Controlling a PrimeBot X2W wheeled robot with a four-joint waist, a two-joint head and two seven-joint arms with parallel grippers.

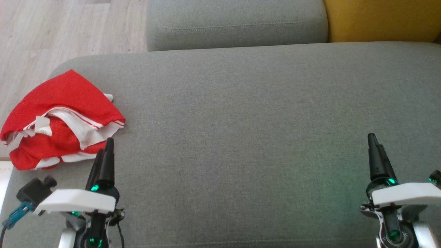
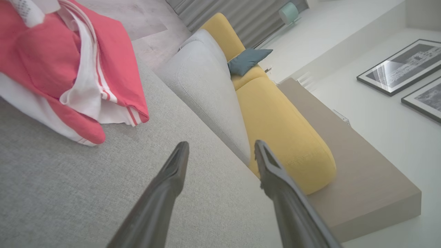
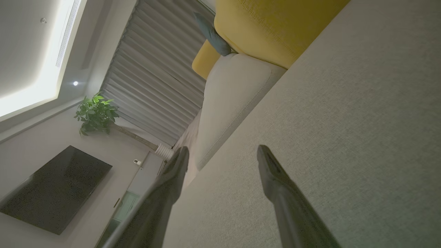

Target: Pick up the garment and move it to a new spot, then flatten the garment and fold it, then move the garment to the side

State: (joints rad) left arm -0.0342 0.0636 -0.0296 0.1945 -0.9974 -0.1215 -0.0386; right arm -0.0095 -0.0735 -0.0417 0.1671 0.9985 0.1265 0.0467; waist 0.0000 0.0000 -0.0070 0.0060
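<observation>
The left fingers are spread apart and hold nothing, hanging over the wide grey fabric sofa seat. The right fingers are also spread and empty, well apart on the other side. The crumpled red and white cloth garment lies at the seat's left end, near the left fingers but not touched by them.

One garment (red), two grippers

No text, brand or number could be read anywhere. The small white label on the red garment carried grey marks, too blurred to read.
</observation>
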